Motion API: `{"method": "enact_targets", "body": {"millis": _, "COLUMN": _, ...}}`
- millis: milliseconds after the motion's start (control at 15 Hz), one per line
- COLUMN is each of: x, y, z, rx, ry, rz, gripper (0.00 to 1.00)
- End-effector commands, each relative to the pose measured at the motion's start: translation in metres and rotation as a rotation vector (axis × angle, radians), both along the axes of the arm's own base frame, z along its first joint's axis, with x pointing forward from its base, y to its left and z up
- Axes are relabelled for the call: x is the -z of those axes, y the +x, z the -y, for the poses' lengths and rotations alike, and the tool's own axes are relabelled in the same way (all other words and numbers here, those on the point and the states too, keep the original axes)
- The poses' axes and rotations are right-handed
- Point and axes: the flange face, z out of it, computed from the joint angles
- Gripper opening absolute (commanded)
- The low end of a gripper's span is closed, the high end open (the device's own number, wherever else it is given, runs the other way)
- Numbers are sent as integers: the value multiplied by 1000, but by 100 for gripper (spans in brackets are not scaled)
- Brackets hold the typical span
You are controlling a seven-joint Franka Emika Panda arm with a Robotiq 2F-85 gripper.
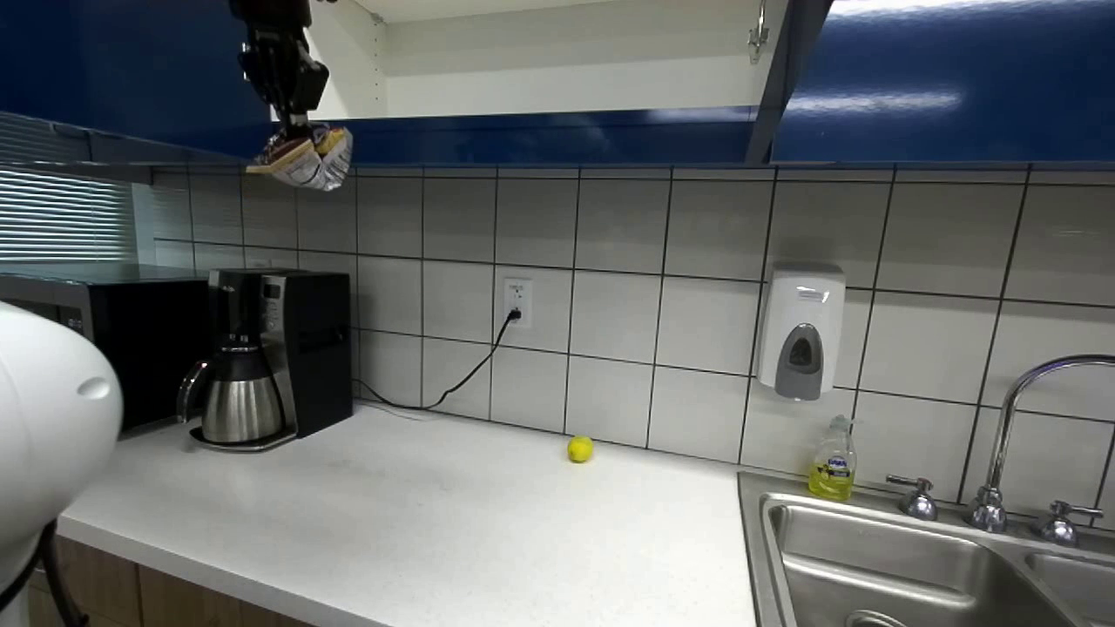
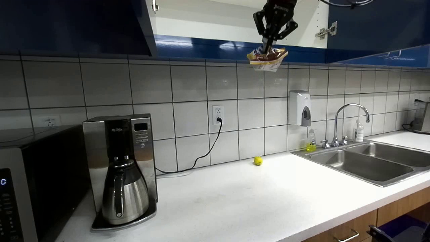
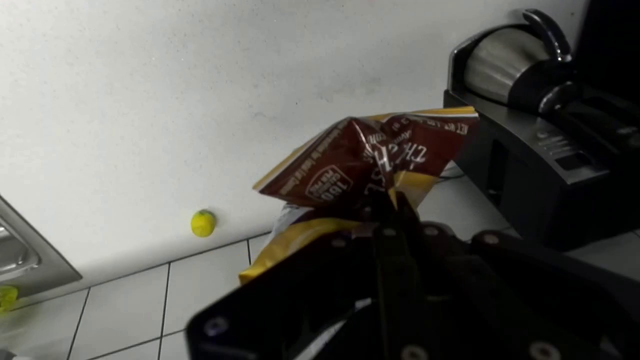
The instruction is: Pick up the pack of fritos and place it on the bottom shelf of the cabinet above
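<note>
The pack of Fritos is a crumpled brown, yellow and silver-white bag, held in the air high above the counter. It shows in both exterior views (image 1: 320, 165) (image 2: 268, 64) and in the wrist view (image 3: 325, 175). My gripper (image 1: 296, 129) points down and is shut on the pack's middle, as an exterior view (image 2: 267, 48) and the wrist view (image 3: 395, 202) show. The open white cabinet (image 1: 566, 78) is above the counter; it also shows in an exterior view (image 2: 208, 20). The pack appears level with its blue lower edge (image 1: 557, 139). The shelf surface is hidden from below.
Blue cabinet doors (image 1: 941, 87) (image 2: 373, 27) stand open at the sides. A coffee maker (image 2: 121, 168) and a microwave (image 2: 43, 181) are on the white counter (image 1: 418, 514). A yellow lemon (image 1: 579, 449), a soap dispenser (image 1: 801, 331) and a sink (image 1: 871, 557) are also there.
</note>
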Motion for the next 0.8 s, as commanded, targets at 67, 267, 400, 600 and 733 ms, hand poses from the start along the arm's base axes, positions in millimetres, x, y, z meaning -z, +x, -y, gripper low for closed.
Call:
{"method": "enact_targets", "body": {"millis": 67, "x": -62, "y": -4, "z": -6, "rx": 53, "ry": 45, "rz": 83, "gripper": 0}}
{"method": "enact_targets", "body": {"millis": 267, "x": -94, "y": 0, "z": -6, "rx": 83, "ry": 71, "rz": 145, "gripper": 0}}
{"method": "enact_targets", "body": {"millis": 400, "x": -114, "y": 8, "z": -4, "rx": 109, "ry": 89, "rz": 180, "gripper": 0}}
{"method": "enact_targets", "body": {"millis": 600, "x": -137, "y": 28, "z": 3, "rx": 127, "ry": 86, "rz": 216, "gripper": 0}}
{"method": "enact_targets", "body": {"millis": 733, "x": -147, "y": 47, "z": 7, "rx": 142, "ry": 84, "rz": 229, "gripper": 0}}
